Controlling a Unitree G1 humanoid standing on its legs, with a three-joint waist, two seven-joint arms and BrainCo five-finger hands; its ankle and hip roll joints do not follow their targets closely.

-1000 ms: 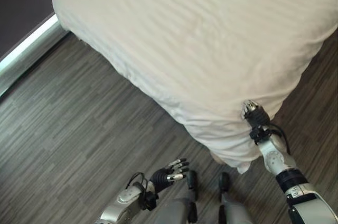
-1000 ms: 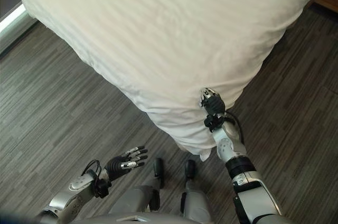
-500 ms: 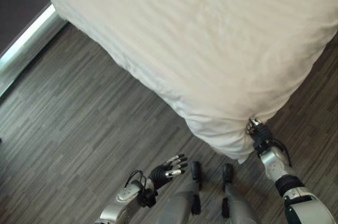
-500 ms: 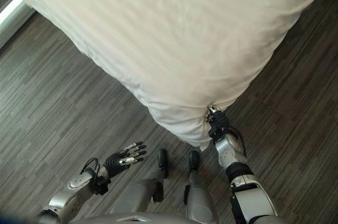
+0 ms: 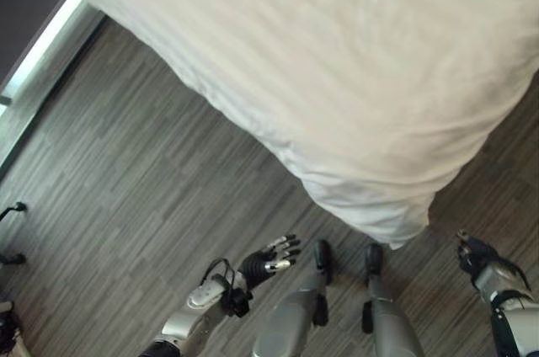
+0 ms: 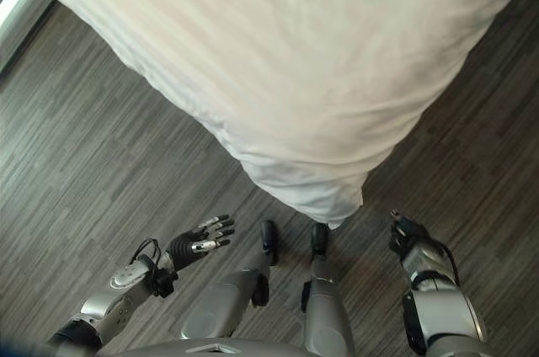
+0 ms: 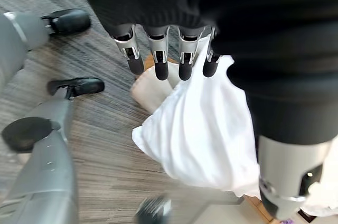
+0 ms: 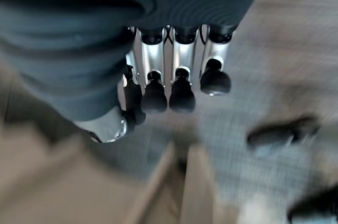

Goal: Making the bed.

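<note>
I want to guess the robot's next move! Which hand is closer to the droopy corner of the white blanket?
Probably the right hand: it hangs just beside the blanket corner. The left hand, fingers spread, sits farther off over the floor.

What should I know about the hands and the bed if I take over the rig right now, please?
Left hand: open, fingers straight, low over the wood floor, holding nothing.
Right hand: fingers curled, holding nothing, over the floor just off the bed's near corner.
White duvet: spread fairly smooth over the bed, its near corner hanging down in front of the robot, neither hand touching it.
Done: the cover is spread over the top.
Left: probably check that hanging corner and the edges; the far end of the bed lies outside these views.
</note>
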